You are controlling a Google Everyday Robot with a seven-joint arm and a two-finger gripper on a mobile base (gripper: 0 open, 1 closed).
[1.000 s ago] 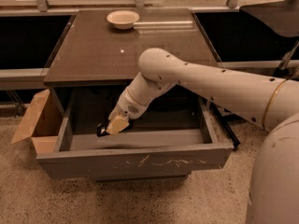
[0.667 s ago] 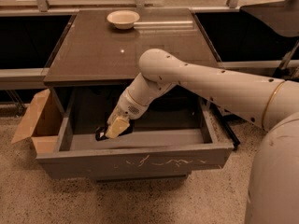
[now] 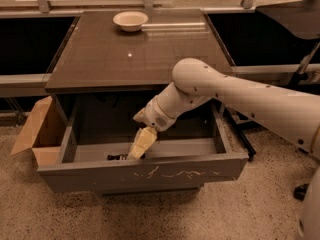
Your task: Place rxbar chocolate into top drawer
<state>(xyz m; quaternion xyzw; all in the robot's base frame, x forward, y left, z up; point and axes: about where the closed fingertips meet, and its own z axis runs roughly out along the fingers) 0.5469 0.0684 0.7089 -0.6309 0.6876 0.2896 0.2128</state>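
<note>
The top drawer [image 3: 150,174] of the grey cabinet stands pulled out, its front panel marked with whitish scratches. My gripper [image 3: 136,153] reaches down into the drawer, left of its middle and close behind the front panel. The rxbar chocolate [image 3: 117,157] shows as a small dark piece low in the drawer, just left of the gripper's tip. Most of it is hidden behind the front panel. I cannot tell whether the gripper still holds it.
A cream bowl [image 3: 130,20] sits at the back of the brown cabinet top [image 3: 135,54]. A tan cardboard box [image 3: 37,134] stands open against the drawer's left side. My white arm [image 3: 240,96] comes in from the right, over the drawer's right half.
The gripper has moved right inside the drawer. The bar now shows near the drawer floor, behind the front panel.
</note>
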